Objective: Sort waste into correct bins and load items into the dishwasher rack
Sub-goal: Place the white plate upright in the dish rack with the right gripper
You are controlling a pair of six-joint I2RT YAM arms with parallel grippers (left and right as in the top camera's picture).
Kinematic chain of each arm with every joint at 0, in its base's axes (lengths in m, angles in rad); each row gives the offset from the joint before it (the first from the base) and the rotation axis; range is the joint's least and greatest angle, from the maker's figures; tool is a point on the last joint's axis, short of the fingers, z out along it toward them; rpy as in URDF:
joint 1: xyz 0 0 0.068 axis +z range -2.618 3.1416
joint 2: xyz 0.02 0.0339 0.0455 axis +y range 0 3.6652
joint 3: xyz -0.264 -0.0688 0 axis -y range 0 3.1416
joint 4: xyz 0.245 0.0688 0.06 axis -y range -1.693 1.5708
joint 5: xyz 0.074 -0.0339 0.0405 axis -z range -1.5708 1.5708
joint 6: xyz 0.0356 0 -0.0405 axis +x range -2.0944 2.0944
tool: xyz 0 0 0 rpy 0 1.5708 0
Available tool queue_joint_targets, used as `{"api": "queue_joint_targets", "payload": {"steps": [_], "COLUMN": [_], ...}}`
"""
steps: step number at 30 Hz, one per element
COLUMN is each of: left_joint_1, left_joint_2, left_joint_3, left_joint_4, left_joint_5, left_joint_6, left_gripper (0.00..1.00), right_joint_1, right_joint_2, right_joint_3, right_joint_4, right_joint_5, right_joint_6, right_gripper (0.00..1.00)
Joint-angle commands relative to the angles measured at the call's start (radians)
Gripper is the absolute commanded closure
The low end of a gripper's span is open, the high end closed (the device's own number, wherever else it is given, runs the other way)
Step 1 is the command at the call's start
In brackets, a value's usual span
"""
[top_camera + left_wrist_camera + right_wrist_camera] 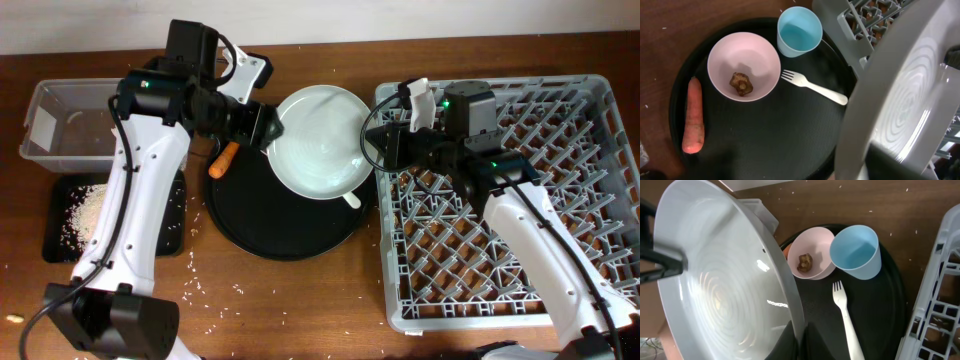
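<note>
Overhead, the left tool (268,125) is open at the left rim of the large pale grey-green bowl (320,140). The right tool (383,148) meets the opposite rim, so the bowl hangs tilted between the two arms, above the far edge of the round black tray (270,225). In the right wrist view the rim runs down between that tool's dark fingers (817,340). They look pressed onto it, though the contact sits at the very bottom of the frame and is hard to judge.

Beneath the bowl, the left wrist view shows what lies on the round tray. A small pink bowl (744,55) holds one brownish food scrap (741,83). A light blue cup (799,31) stands upright just beside it. A white plastic fork (815,87) lies flat with its tines pointing toward the small bowl. An orange carrot (693,116) lies along the tray's edge on the other side of the small bowl from the fork.

The grey dishwasher rack (470,315) sits just beside the round tray, on the right arm's side. Well apart, on the left arm's side, the clear plastic tub (70,88) stands on the brown worktop (300,300). The shallow black tray (55,245) lies just in front of it, with pale rice (85,205) heaped in one corner. More loose grains are scattered on the worktop between this tray and the round one.
</note>
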Motion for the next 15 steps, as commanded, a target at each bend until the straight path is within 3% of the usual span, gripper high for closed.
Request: {"api": "queue_joint_targets", "payload": {"steps": [1, 9, 15], "left_joint_1": [0.006, 0.007, 0.008], "left_joint_2": [-0.017, -0.017, -0.017], "left_joint_3": [0.016, 0.016, 0.016], "left_joint_4": [0.014, 0.047, 0.078], "left_joint_5": [-0.015, -0.277, -0.302], "left_joint_6": [0.003, 0.002, 0.003], "left_gripper": [0.01, 0.01, 0.01], "right_joint_1": [-0.006, -0.005, -0.005], "right_joint_2": [-0.011, -0.114, -0.140], "right_joint_3": [0.014, 0.069, 0.195], "right_joint_4": [-0.020, -0.241, -0.467], "right_joint_5": [0.029, 0.346, 0.866], "right_joint_6": [-0.027, -0.166, -0.220], "right_gripper": [0.96, 0.96, 0.96]}}
